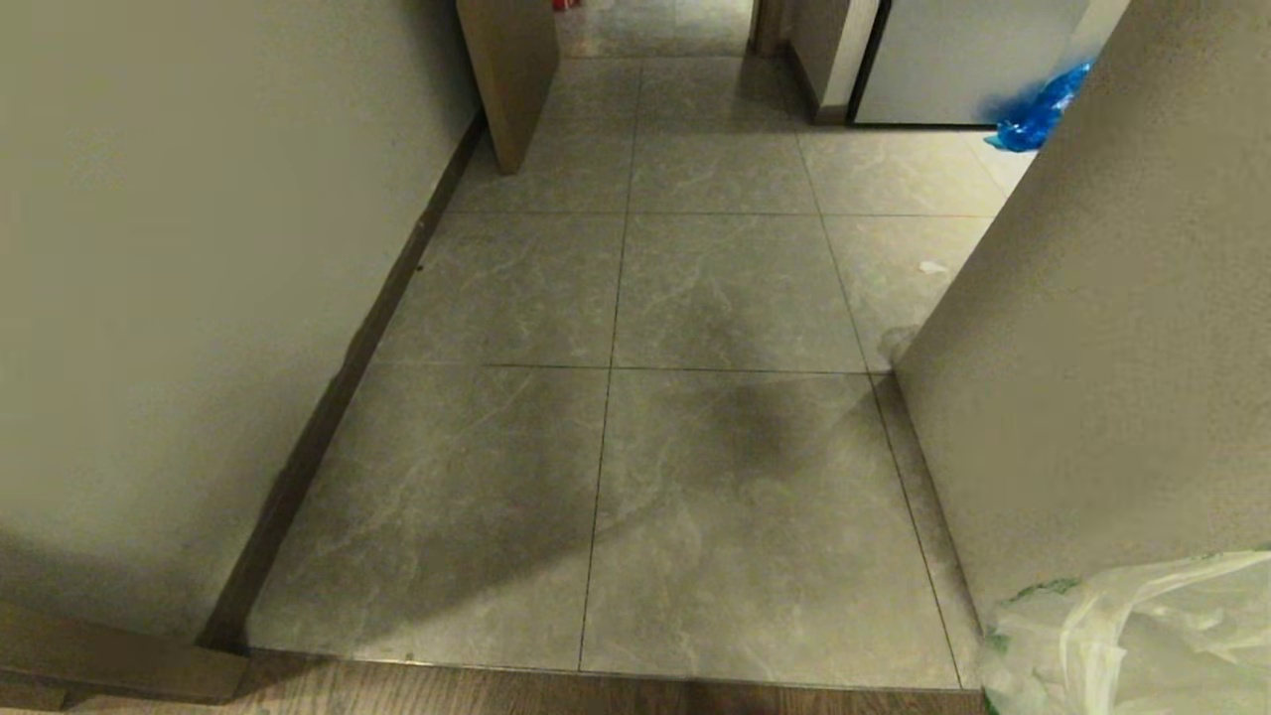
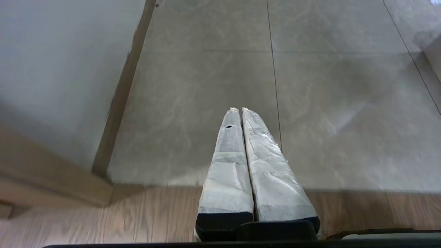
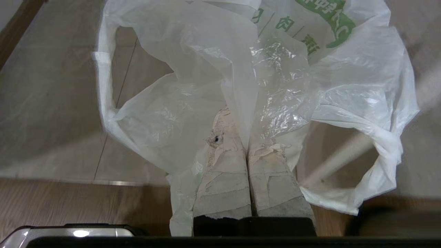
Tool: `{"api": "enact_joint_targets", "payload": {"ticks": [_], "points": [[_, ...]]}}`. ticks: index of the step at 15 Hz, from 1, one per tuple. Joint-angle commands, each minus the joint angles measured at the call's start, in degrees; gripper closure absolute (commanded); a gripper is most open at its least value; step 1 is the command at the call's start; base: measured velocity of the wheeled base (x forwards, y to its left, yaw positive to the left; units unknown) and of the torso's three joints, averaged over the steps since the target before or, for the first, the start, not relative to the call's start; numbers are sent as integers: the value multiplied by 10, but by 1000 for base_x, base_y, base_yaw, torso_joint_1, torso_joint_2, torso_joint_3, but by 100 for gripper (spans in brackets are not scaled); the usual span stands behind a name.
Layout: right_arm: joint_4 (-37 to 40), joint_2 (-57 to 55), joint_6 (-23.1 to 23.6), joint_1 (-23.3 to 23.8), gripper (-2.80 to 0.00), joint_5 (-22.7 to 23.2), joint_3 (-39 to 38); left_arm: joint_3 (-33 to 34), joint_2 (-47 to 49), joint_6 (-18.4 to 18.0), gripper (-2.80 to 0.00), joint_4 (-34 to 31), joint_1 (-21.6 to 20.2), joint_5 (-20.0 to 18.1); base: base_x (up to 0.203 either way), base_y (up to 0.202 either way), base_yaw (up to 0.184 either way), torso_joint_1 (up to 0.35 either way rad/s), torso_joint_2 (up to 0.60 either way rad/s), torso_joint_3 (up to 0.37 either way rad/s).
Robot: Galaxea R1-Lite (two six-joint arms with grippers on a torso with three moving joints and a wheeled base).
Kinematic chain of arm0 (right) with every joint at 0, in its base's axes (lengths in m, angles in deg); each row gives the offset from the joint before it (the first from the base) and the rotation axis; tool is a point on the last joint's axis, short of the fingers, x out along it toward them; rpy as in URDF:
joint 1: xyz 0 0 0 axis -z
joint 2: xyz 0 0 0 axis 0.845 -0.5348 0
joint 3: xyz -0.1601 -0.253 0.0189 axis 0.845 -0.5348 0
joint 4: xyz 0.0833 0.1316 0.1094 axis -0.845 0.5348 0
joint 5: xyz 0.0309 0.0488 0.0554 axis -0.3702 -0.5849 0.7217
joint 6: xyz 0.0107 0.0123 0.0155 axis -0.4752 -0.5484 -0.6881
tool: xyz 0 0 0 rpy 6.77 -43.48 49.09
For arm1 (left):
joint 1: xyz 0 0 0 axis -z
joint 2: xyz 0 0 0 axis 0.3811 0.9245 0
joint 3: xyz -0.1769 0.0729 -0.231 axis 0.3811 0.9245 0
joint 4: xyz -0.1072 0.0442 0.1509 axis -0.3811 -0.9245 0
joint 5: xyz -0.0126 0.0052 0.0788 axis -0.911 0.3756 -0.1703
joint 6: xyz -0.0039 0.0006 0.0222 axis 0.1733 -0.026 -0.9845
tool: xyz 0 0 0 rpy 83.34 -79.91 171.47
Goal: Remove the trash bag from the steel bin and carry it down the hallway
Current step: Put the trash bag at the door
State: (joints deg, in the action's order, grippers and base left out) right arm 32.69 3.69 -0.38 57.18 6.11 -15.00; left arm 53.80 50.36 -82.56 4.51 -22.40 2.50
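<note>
The trash bag (image 3: 282,72), thin crinkled whitish plastic with green printing, hangs from my right gripper (image 3: 246,119), whose taped fingers are shut on a fold of it; the plastic covers their tips. The bag's bulk shows at the head view's lower right corner (image 1: 1132,636). My left gripper (image 2: 240,110) is shut with nothing in it, held over the seam between wood planks and grey tiles. The hallway (image 1: 695,298) of grey marbled tiles runs ahead between beige walls. The steel bin is out of view.
The left wall (image 1: 199,248) has a dark baseboard (image 1: 328,417); the right wall's corner (image 1: 1092,377) juts in. A wooden door frame (image 1: 511,79) stands far left, a shiny blue bag (image 1: 1038,111) far right. A white scrap (image 1: 931,266) lies on the tiles. Brown planks (image 1: 496,693) lie nearest.
</note>
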Motion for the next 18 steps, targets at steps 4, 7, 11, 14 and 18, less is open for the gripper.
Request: {"api": "enact_joint_targets", "payload": {"ticks": [4, 7, 11, 14, 18], "points": [[0, -1, 0, 0, 0, 0, 0, 0, 0, 0, 0, 0, 0, 0, 191, 0, 1, 4, 4, 2], [0, -1, 0, 0, 0, 0, 0, 0, 0, 0, 0, 0, 0, 0, 191, 0, 0, 3, 0, 1], [0, -1, 0, 0, 0, 0, 0, 0, 0, 0, 0, 0, 0, 0, 191, 0, 1, 3, 0, 4], [0, -1, 0, 0, 0, 0, 0, 0, -1, 0, 0, 0, 0, 0, 187, 0, 2, 3, 5, 1], [0, -1, 0, 0, 0, 0, 0, 0, -1, 0, 0, 0, 0, 0, 188, 0, 1, 2, 1, 3]]}}
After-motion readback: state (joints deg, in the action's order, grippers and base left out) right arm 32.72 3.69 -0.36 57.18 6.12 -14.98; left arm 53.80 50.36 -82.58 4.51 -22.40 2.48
